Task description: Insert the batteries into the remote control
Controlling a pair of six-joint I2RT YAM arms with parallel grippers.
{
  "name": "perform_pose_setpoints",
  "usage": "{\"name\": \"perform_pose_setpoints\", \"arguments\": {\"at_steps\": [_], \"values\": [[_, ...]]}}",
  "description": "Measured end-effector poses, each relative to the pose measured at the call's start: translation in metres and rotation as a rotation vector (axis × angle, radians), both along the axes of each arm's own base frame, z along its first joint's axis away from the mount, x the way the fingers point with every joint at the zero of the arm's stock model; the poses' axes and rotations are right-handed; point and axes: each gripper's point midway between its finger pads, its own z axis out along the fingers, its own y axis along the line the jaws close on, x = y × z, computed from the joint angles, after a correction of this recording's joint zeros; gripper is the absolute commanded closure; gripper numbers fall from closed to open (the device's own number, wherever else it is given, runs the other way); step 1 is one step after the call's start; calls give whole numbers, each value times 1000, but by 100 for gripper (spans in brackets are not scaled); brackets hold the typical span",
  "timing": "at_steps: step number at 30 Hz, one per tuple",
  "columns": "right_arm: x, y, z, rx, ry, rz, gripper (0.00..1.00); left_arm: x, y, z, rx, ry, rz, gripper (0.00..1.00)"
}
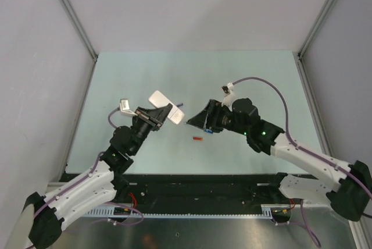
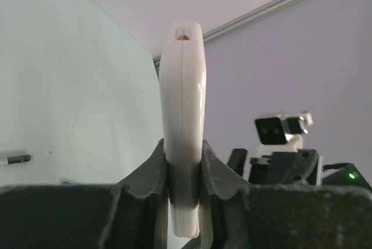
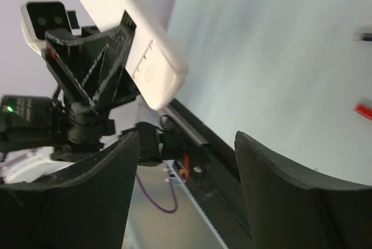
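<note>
Reaches in from the near left corner, elbow bent, wrist tipped toward mid-table. Clamps the remote control [image 1: 158, 98] [image 2: 183, 115] on its flat faces in the left gripper [image 1: 165, 114] [image 2: 185, 156], lifted above the table [image 1: 145, 68], white back upward. Dark battery [image 1: 179, 105] [image 2: 15, 159] on the table just past it, orange-red battery [image 1: 197, 139] [image 3: 363, 110] lying nearer the bases. Stretches in from the right, forearm low, pointing the right gripper [image 1: 192, 122] [image 3: 186, 144] at the remote's end with jaws spread wide, holding nothing.

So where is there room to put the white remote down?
The far strip of the pale green table, between the back wall and both grippers, is bare. So is the corner beyond the right arm. The middle is crowded: the left gripper holding the flat white remote control, the open right gripper, and a slim orange-red battery near them.
</note>
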Motion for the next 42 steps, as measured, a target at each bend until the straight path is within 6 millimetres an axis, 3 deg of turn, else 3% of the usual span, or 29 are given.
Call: {"name": "perform_pose_setpoints", "arguments": {"at_steps": [4,7,10,13,17,23,33,42], "values": [[-14,-21,0,-152,-92,-24,24,2,-4,-11,-10,47,-45,100],[-20,-22,16,-269,-190,-29,15,3,-13,-28,1,110,-110,100],[-23,-19,34,-349,-272,-14,13,1,-23,-50,24,188,-175,100],[-17,-16,38,-428,-307,-7,12,-4,-32,-70,49,256,-235,100],[-12,-17,12,-564,-288,16,12,-10,-38,-76,56,284,-282,100],[-23,-15,-29,-707,-248,86,13,-13,-43,-67,49,267,-318,100],[-32,-5,-37,-722,-247,124,15,-14,-45,-63,47,262,-338,100],[-28,3,-50,-751,-236,132,20,-15,-46,-63,47,263,-345,100]]}}
